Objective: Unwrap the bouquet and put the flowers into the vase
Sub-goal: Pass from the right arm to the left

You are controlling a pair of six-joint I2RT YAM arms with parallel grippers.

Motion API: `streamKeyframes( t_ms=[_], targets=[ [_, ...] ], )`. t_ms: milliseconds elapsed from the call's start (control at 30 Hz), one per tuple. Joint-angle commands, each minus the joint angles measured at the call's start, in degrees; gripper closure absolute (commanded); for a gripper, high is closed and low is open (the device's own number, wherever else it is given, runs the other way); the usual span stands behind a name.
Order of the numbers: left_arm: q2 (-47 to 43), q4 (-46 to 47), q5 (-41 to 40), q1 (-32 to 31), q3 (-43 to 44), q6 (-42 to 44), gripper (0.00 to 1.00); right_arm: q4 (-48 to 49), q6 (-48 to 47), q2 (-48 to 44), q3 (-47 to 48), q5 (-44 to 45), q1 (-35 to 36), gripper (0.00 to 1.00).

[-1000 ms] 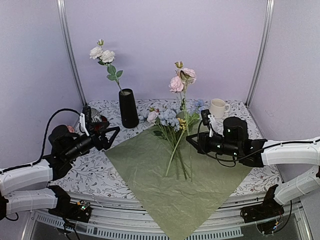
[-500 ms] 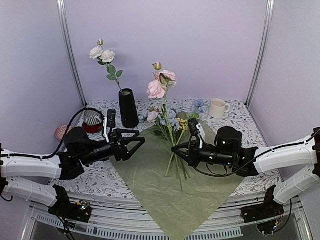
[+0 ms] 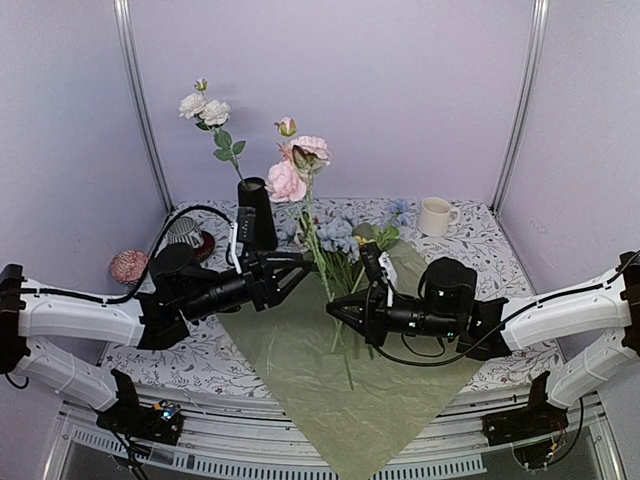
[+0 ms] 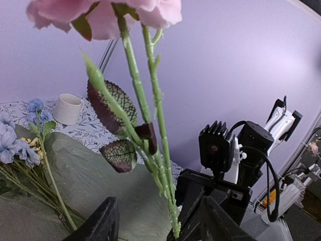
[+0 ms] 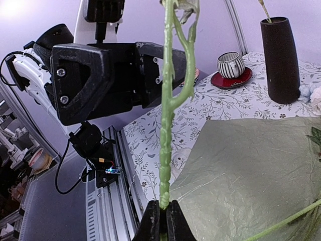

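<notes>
Pinching flower stem [image 5: 166, 150]: right gripper [image 5: 161, 215].

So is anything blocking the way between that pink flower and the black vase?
No object stands between the pink flower and the vase; only the left fingers, open near its stem on the vase's side. The vase already holds a white flower.

Pale lilac walls [image 3: 420, 90] surround a floral-patterned table [image 3: 490, 235].

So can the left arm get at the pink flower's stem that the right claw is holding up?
Probably yes: the left claw stands open on either side of the stem, higher up than the right claw, with nothing between them.
</notes>
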Motion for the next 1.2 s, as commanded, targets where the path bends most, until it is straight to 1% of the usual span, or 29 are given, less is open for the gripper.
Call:
streamKeyframes(
  t_ms=[0, 133, 333, 500, 600, 700, 733, 767, 800, 900, 967, 1167],
  targets=[
    [1.18, 1.79, 0.01, -0.89, 1.56, -0.96, 0.49, 2.13, -1.47, 0.73, 1.91, -0.43, 0.6, 0.96],
    [2.53, 2.12, 1.59, -0.94, 2.34, -1.0, 0.58, 1.79, -1.86, 1.16, 2.15, 0.23, 0.78, 0.96],
    [4.61, 2.97, 3.09, -1.26, 3.11, -1.45, 0.61, 1.6, -2.16, 1.85, 2.77, 0.07, 1.15, 0.96],
    [5.24, 3.13, 3.28, -1.39, 3.3, -1.49, 0.79, 1.61, -2.31, 2.05, 2.84, 0.08, 1.33, 0.96],
    [5.01, 3.03, 2.73, -1.37, 3.02, -1.54, 0.84, 1.48, -2.49, 2.29, 3.0, 0.17, 1.36, 0.96],
    [4.75, 2.94, 2.52, -1.4, 2.93, -1.54, 0.93, 1.18, -2.55, 2.96, 3.35, 0.47, 1.5, 0.95],
    [4.71, 2.81, 2.35, -1.4, 2.91, -1.54, 0.98, 1.18, -2.54, 3.19, 3.3, 0.78, 1.47, 0.92],
    [4.62, 2.78, 2.22, -1.39, 2.86, -1.52, 1.0, 1.09, -2.53, 3.22, 3.31, 1.22, 1.49, 0.85],
    [4.41, 2.58, 1.97, -1.4, 2.78, -1.45, 1.0, 1.08, -2.47, 3.27, 3.17, 1.77, 1.5, 0.77],
    [3.41, 1.91, 0.54, -1.33, 2.24, -0.96, 1.0, 0.46, -2.13, 2.65, 2.73, 4.67, 1.48, 0.66],
    [2.18, 0.88, -0.79, -1.33, 1.74, -0.28, 1.0, 0.27, -2.02, 1.73, 1.97, 6.61, 1.43, 0.61],
    [-2.68, -4.09, -5.4, -1.23, 0.61, 2.6, 1.0, 0.12, -1.92, -2.09, -1.59, 13.85, 1.49, 0.52]
  ],
)
